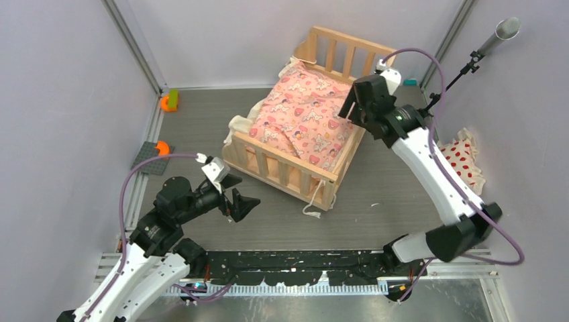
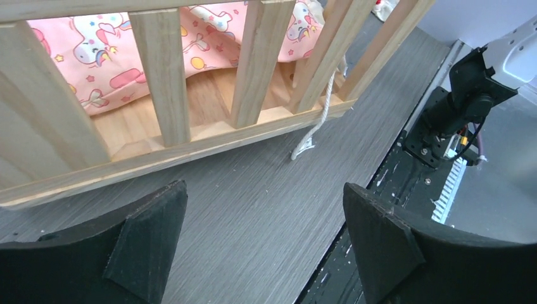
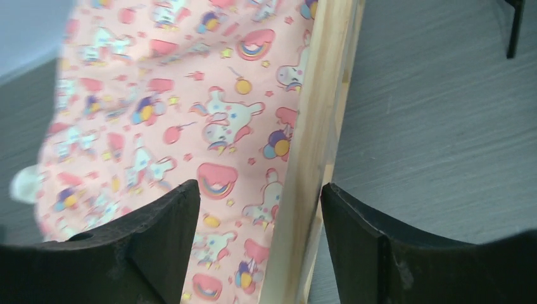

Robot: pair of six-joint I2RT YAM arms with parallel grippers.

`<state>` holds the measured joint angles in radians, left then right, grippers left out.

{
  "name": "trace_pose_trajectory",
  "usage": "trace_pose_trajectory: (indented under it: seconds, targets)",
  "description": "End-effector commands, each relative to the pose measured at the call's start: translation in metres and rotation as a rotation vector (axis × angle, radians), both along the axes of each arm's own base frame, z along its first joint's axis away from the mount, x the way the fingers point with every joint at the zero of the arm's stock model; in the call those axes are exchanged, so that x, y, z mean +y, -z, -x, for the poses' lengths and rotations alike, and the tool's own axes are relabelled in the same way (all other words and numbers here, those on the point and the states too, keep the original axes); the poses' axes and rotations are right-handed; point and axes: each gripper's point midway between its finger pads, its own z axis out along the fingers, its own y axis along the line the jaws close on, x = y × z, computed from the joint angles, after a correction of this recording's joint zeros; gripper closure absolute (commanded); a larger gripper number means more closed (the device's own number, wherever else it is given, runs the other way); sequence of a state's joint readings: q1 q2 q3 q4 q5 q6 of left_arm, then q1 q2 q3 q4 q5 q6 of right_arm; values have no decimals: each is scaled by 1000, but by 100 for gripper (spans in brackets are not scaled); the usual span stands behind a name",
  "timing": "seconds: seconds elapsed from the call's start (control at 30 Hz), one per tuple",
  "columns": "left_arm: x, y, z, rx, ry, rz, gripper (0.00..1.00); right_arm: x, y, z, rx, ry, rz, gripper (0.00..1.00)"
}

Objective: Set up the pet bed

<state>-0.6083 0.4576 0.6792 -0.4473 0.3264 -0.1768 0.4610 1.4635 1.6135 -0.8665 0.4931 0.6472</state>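
The pet bed (image 1: 282, 164), a light wood crib with slatted rails, stands in the middle of the table with a pink cartoon-print cushion (image 1: 305, 114) lying in it. My right gripper (image 1: 350, 111) hovers open over the bed's right side. In the right wrist view the right gripper (image 3: 258, 190) straddles the side rail (image 3: 313, 145), with the cushion (image 3: 190, 114) to its left. My left gripper (image 1: 241, 194) is open and empty, just in front of the near slatted rail (image 2: 164, 82). In its own view the left gripper (image 2: 263, 190) is over bare table.
A cream tie cord (image 2: 313, 130) hangs from the bed's near corner onto the table. A white pillow with red dots (image 1: 463, 157) lies at the right wall. Small orange pieces (image 1: 168, 100) and a grey plate (image 1: 151, 159) sit far left. A metal tube on a stand (image 1: 496, 33) is at the back right.
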Motion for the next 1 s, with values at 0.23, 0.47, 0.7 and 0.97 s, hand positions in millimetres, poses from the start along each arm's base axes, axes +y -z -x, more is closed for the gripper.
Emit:
trace_pose_trajectory:
  seconds: [0.23,0.47,0.7,0.97]
  targets:
    - [-28,-11,-7,-26,96,87,12,-36,-88,110,-334,-136,-136,27]
    - [-8,-9,-33,29,-130,111,15,-45,-10,135,-117,-62,-154,57]
    - [18,9,-48,191,-361,46,0,17,18,99,-20,-186,-217,67]
    - [8,18,-47,278,-345,50,0,63,16,25,-16,-227,-180,70]
